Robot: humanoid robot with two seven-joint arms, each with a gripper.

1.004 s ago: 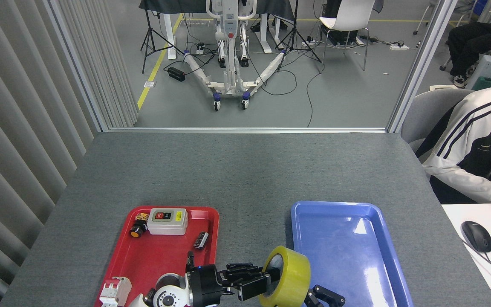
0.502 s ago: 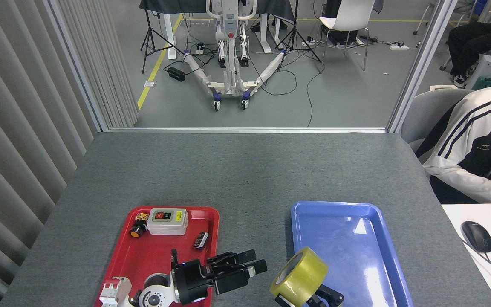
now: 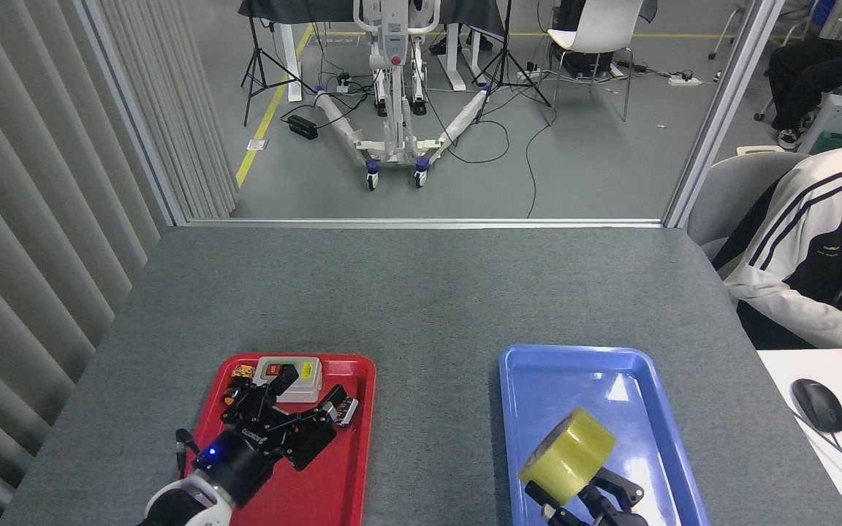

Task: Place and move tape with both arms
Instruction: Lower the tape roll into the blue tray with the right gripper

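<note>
Right gripper (image 3: 588, 498) low at the bottom edge over the blue tray (image 3: 538, 365), black fingers (image 3: 615, 486) clamped on the tape (image 3: 569, 456) from below — roll tilted, round yellow face turned toward 10 o'clock, held clear above the tray floor. Tape well inside the tray's near half, toward 7 o'clock of the tray's middle; core partly visible from this angle.

Left gripper (image 3: 297, 409) over the red tray (image 3: 351, 467), fingers spread wide and empty, blue light glowing at its base, white wrist joint just at the bottom edge. Fingertips reaching toward 1 o'clock, partly covering a grey switch box (image 3: 304, 380) with a red button at the tray's far end. Beside the box at 9 o'clock, a small black part with an orange cap (image 3: 232, 397); at 4 o'clock of the box, a small dark connector (image 3: 349, 409).

Both trays on a grey felt table (image 3: 421, 292), well apart. At 3 o'clock, a person in a white striped jacket (image 3: 808, 241) seated beside a white desk with a mouse (image 3: 818, 404)
</note>
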